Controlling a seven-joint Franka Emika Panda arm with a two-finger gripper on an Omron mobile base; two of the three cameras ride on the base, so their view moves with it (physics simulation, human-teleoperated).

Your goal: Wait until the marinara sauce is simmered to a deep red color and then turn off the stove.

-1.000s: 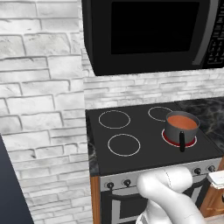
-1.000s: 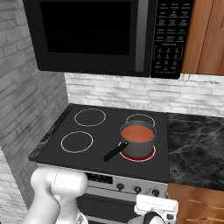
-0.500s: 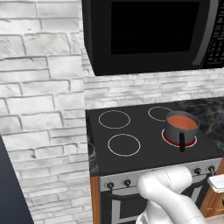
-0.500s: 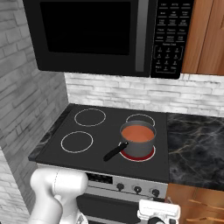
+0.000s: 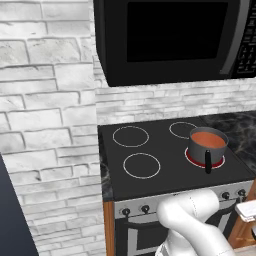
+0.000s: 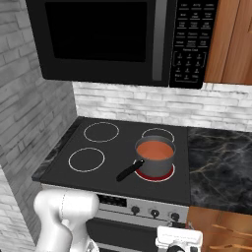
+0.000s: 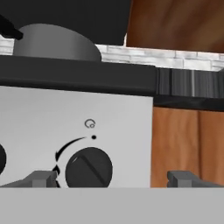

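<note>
**Gripper spread before the stove's right-hand knob, sauce pot on the lit burner**

We see the white arm (image 5: pixel 192 220) folded low in front of the stove (image 6: pixel 123 162), its elbow bulging up at the bottom of both base views. The gripper (image 6: pixel 178 239) sits low by the right end of the silver front panel (image 7: pixel 74 131), below the row of knobs. In the hand view its two dark finger tips (image 7: pixel 41 178) stand wide apart at the bottom edge, spread with nothing between them. A round black knob (image 7: pixel 89 168) lies just right of the left tip, close ahead of the hand; we cannot tell whether anything touches it. A curved arrow and a small burner symbol are printed above that knob.

The marinara sauce (image 6: pixel 154 149) fills a small grey metal pot (image 6: pixel 156 164) on the front right burner, whose ring glows red (image 6: pixel 170 173) under the pot. The sauce reads orange-red. The pot's black handle (image 6: pixel 130 172) points toward the stove's front edge, down and left in the right base view.

The other three burners show as thin white rings on black glass. A black microwave (image 6: pixel 113 42) hangs above the cooktop. Dark marbled counter (image 6: pixel 219 167) adjoins the stove on the right, with wooden cabinets (image 6: pixel 231 39) above and below. White brick covers the wall behind and to the left.
</note>
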